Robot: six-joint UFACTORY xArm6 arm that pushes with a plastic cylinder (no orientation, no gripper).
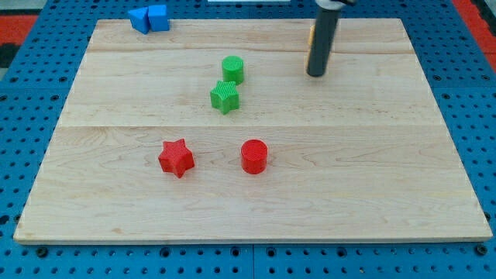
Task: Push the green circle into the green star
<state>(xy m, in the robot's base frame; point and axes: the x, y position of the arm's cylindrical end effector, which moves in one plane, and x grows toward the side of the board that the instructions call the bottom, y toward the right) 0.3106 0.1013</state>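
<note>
The green circle (232, 69) sits on the wooden board (349, 170) just above the middle. The green star (225, 97) lies right below it, slightly to the left, with a very narrow gap or light contact between them. My tip (315, 74) rests on the board to the right of the green circle, about a hundred pixels away, at nearly the same height in the view. The rod rises from it to the view's top edge.
A red star (177, 158) and a red circle (253, 156) lie lower on the board. Two blue blocks (149, 18) sit together at the board's top left edge. An orange block (311, 32) shows partly behind the rod.
</note>
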